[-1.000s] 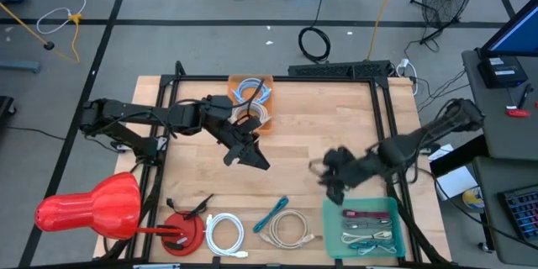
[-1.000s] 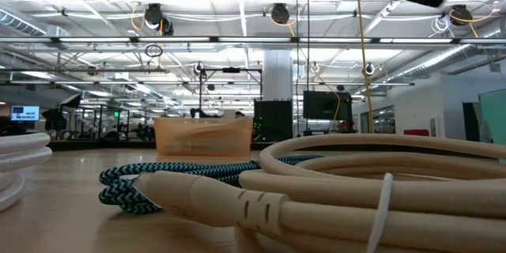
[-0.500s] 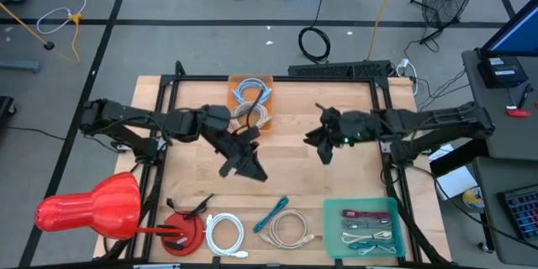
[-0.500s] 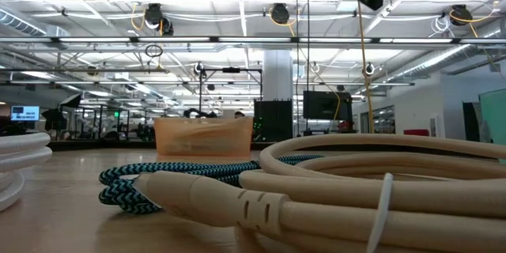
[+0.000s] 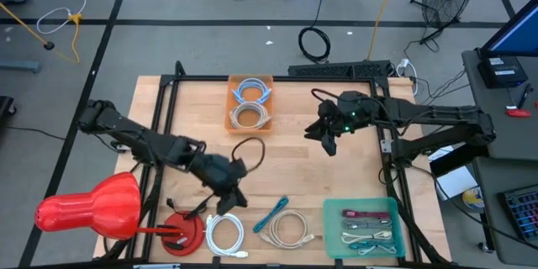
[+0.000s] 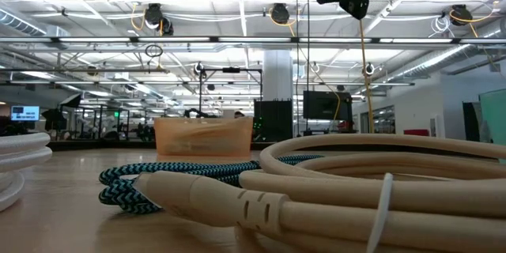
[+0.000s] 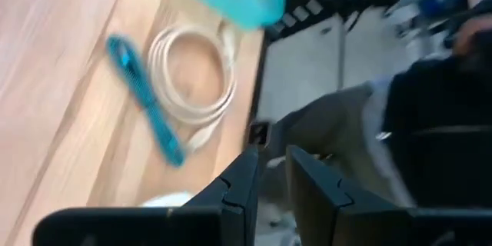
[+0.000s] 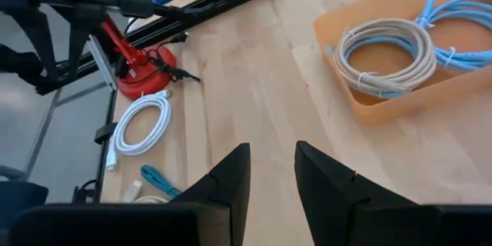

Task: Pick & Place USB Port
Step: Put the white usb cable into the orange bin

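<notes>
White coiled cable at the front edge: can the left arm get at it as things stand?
Probably yes. The left claw hangs well above the table, just behind the white coiled cable, with only bare wood between. The dark cable loop by that claw is the arm's own wiring, and the claw is empty.

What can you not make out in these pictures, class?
- Green tray, high view: its contents are too small to name.
- Left wrist view: blurred; teal cable and beige coil only roughly seen.
- Low view: the beige coil blocks the table.
</notes>
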